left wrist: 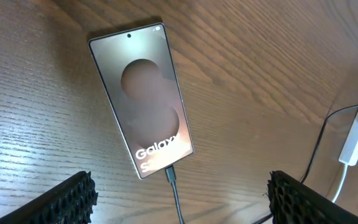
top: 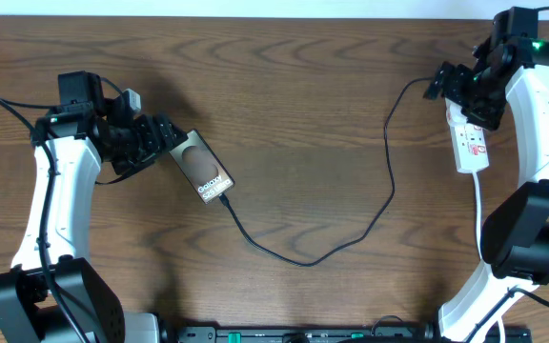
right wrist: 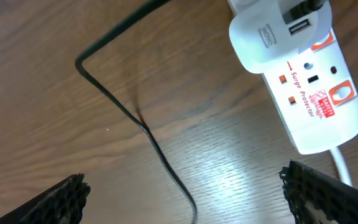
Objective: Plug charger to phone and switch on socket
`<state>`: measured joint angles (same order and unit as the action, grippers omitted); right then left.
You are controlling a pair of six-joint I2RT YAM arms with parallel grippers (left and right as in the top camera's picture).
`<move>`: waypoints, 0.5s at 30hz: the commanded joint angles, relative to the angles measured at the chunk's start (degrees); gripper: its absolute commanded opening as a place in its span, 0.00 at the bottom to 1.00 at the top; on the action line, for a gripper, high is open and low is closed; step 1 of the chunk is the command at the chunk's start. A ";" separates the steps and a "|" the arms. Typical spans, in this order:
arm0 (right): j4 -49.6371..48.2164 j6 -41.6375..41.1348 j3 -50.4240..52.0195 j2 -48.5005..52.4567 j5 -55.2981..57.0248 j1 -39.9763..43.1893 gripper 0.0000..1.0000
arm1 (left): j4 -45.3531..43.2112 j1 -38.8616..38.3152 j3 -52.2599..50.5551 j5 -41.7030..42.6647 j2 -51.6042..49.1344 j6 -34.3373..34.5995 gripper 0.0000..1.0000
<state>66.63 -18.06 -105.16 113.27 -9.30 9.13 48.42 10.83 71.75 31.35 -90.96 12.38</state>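
1. Overhead: phone (top: 203,170) lies left on the desk (top: 294,86); charger (top: 305,263) loops across open wood to the socket (top: 472,143) at right.
2. Left wrist: left gripper (left wrist: 182,199) spread apart, phone ahead, charger plugged in.
3. Right wrist: right gripper (right wrist: 188,193) spread apart beside the socket.

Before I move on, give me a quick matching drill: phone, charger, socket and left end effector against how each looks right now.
Things:
1. phone
2. charger
3. socket
4. left end effector

States:
A. white with red marks
B. open, beside the phone's top end
C. thin, black, curving toward the socket
D. lying face up, connector in its bottom end

Pairs: 1-D, 2-C, 3-A, 4-B
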 commanded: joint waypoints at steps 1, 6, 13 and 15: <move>0.15 9.05 -1.11 -1.40 -1.51 1.92 0.99 | 0.09 0.28 0.00 -0.59 0.52 -0.35 0.84; -1.20 12.79 -1.11 -1.20 -1.77 4.66 0.99 | -0.07 0.28 0.00 -0.59 0.50 -0.33 0.84; -1.66 15.28 -1.11 2.16 -8.24 8.17 0.99 | -0.07 0.28 0.00 -0.59 0.50 -0.35 0.85; -1.95 15.76 -1.11 3.72 -9.16 8.74 0.99 | -0.04 0.28 0.00 -0.59 0.50 -0.33 0.85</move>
<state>64.86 -5.21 -105.27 114.21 -14.44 17.28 48.23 10.83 71.75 31.31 -90.96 12.38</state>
